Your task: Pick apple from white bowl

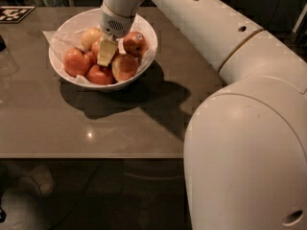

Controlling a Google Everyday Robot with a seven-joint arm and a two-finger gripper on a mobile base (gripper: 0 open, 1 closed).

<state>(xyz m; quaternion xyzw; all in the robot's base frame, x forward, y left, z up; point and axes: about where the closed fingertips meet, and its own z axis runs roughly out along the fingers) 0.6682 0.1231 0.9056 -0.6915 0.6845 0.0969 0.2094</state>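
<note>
The white bowl stands on the table at the far left, lined with crumpled white paper and holding several apples. My gripper reaches down into the middle of the bowl among them. A pinkish-red apple with a pale patch on top lies right beside the gripper, on its right. I cannot tell whether they touch. A paler yellow apple lies behind the gripper. A darker red apple with a dark spot lies at the right rim. Another apple is partly hidden by the gripper.
Two more red apples lie at the bowl's left and front. The brown table has its front edge near me. A black-and-white marker tag lies at the far left corner. My arm crosses the right side.
</note>
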